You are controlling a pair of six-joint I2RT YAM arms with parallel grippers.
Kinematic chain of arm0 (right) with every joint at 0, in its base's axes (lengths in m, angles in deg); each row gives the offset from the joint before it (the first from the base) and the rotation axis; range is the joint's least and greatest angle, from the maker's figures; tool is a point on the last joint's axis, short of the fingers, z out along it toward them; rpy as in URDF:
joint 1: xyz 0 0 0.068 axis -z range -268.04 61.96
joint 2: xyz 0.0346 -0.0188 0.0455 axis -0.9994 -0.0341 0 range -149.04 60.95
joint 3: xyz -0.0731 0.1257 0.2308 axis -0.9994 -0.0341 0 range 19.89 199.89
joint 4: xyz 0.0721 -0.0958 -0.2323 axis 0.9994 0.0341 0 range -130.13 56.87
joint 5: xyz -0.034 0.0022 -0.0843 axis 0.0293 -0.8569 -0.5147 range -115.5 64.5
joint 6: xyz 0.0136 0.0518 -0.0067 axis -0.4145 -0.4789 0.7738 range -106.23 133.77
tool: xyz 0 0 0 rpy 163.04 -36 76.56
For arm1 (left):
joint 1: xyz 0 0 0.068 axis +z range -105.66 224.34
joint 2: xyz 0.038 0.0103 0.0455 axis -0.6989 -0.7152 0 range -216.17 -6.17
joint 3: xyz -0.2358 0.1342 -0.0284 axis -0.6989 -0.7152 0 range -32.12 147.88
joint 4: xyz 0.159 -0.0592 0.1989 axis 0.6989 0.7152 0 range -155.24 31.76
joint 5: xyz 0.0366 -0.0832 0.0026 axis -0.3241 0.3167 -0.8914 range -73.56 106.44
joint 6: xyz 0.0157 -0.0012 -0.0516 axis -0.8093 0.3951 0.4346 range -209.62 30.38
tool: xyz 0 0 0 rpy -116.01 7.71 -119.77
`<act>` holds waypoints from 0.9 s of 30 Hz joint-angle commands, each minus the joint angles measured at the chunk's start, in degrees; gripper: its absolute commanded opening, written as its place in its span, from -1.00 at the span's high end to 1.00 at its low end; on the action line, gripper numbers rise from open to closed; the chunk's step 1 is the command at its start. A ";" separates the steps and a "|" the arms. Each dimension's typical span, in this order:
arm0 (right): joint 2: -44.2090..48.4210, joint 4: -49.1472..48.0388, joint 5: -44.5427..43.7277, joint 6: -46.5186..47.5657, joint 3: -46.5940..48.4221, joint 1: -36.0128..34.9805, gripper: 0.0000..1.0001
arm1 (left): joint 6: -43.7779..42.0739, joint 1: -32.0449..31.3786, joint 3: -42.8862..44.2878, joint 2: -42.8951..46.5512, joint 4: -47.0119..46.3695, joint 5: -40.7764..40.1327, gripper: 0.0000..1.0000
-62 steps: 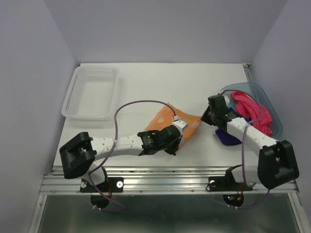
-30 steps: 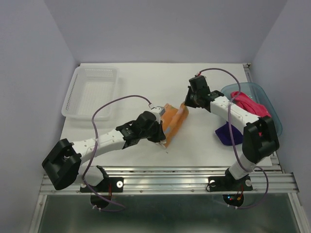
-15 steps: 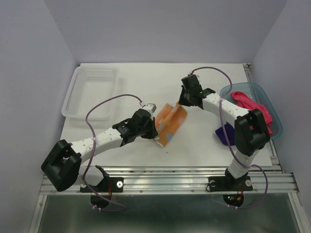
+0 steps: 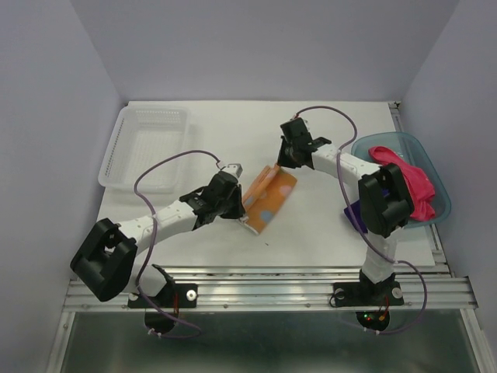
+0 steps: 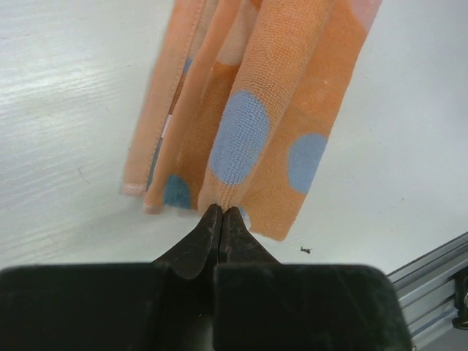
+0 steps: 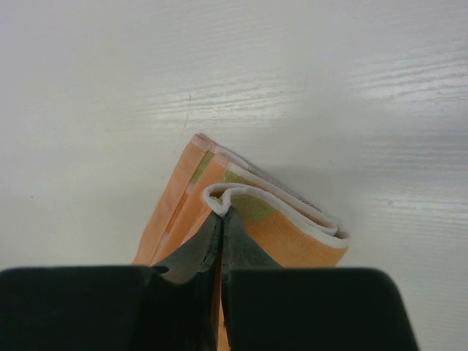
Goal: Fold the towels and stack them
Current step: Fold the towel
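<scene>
The orange towel (image 4: 268, 200) with pale dots lies folded over itself in the middle of the table, held between both grippers. My left gripper (image 4: 239, 208) is shut on its near edge, as the left wrist view shows (image 5: 221, 208), with the orange towel (image 5: 256, 110) hanging past the tips. My right gripper (image 4: 284, 164) is shut on its far white-hemmed corner (image 6: 223, 208), with the orange towel (image 6: 292, 230) in layers beside it. The pink-red towel (image 4: 404, 183) lies in the teal tub (image 4: 435, 167). The dark purple towel (image 4: 354, 215) lies beside the tub, partly hidden by the right arm.
A clear plastic basket (image 4: 147, 148) stands at the back left. The teal tub stands at the right edge. A metal rail (image 4: 264, 289) runs along the near edge with both arm bases. Grey walls close in left, right and behind.
Both grippers have carried the orange towel leftward across the table, folding it over itself. The right arm moved somewhat left, away from the tub.
</scene>
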 commanded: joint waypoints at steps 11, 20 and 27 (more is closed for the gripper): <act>-5.00 -0.65 -2.96 0.44 8.02 0.28 0.53 | 0.37 2.21 2.62 -3.25 4.64 -3.65 -0.10; -3.61 1.91 -2.17 4.31 12.17 0.19 -0.28 | 3.62 2.21 1.66 2.72 6.67 -6.90 -0.98; 10.09 -5.64 -0.14 2.47 -3.90 0.28 -1.00 | 9.42 2.12 -6.24 10.63 -1.84 -1.90 -0.98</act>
